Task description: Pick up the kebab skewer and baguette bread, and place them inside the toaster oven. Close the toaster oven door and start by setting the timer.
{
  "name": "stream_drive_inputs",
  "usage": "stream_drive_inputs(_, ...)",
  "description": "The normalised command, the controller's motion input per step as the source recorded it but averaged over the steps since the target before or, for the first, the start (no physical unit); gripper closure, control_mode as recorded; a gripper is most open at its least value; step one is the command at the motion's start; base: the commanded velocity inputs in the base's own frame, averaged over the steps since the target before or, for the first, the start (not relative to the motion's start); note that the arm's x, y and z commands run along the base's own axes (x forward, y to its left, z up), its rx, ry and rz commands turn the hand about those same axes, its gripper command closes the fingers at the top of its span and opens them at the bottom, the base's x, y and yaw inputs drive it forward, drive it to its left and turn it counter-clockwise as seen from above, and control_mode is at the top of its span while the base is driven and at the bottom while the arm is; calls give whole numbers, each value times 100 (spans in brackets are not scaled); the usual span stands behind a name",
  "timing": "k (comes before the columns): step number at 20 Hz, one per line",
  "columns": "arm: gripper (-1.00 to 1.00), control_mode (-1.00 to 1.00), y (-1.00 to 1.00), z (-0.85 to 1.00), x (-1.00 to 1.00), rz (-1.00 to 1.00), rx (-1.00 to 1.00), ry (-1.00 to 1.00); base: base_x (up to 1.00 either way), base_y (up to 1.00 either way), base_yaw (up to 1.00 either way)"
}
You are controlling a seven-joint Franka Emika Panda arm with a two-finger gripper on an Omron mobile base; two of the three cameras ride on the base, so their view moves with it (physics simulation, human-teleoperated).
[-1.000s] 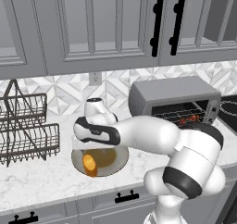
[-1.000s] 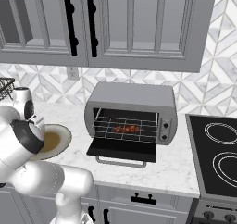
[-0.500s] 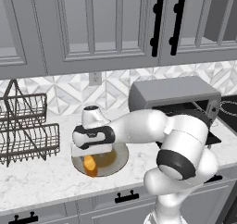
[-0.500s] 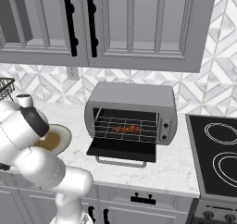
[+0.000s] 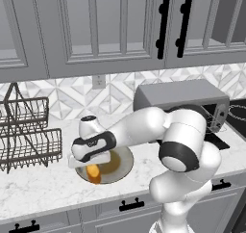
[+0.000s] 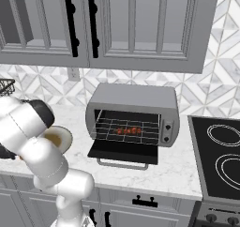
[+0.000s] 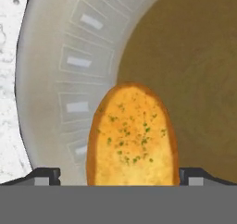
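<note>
The gripper (image 7: 118, 176) stands over the plate (image 5: 123, 163), jaws spread wide with one tip on either side of the baguette bread (image 7: 132, 135), which lies on the plate's near rim. The kebab skewer (image 6: 128, 131) rests on the rack inside the toaster oven (image 6: 132, 116), right of the plate, door (image 6: 123, 150) down. Risk: the rounded loaf could roll or squirt sideways if the jaws close off-centre, or the tips could strike the plate.

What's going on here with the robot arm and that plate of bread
The arm is reaching down over the plate with its gripper open on either side of the baguette bread, which is not yet gripped. The kebab skewer already lies on the rack inside the toaster oven, and the toaster oven door hangs open. The bread is next to go in.
</note>
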Motion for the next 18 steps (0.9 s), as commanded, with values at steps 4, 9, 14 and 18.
stream_drive_inputs(4,-100,-100,-10,-17,0,0,0,-8,0,0,0)
stream_drive_inputs(9,-100,-100,-2,-15,0,0,0,-4,0,0,0)
stream_drive_inputs(14,-100,-100,0,-33,-4,1,0,-1,0,0,0)
stream_drive_inputs(18,100,-100,0,-50,-11,2,0,0,0,0,0)
